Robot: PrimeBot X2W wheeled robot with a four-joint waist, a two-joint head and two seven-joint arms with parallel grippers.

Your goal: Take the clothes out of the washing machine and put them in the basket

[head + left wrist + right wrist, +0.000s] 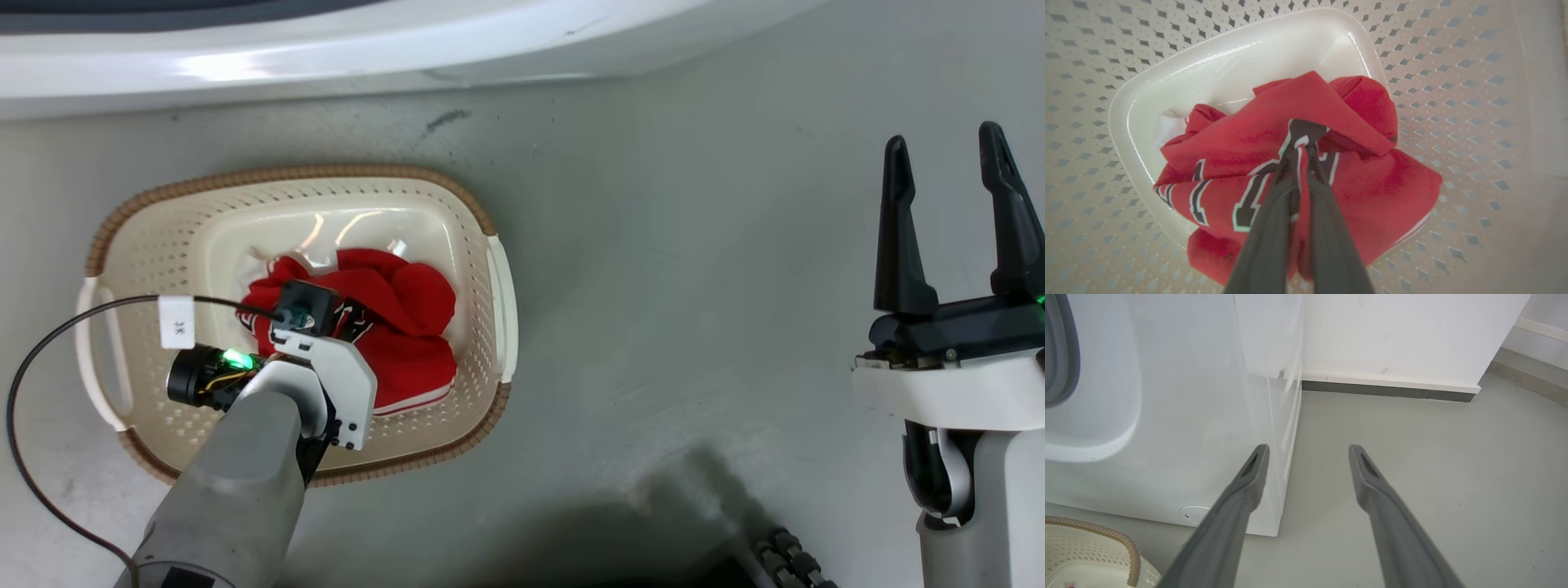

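1. The clothes lie as a red heap with black white-edged lettering on the bottom of the basket, nearer its right edge
2. The left pincer reaches down into the basket, its fingers pressed together on a fold of the red fabric
3. The basket stands on the floor just before the washing machine
4. The right pincer is spread, over the floor well to the right of the basket

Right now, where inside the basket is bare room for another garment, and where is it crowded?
Bare: the basket bottom between the clothes and the wall nearest the washing machine. Crowded: the middle, where the left claw grips the clothes.
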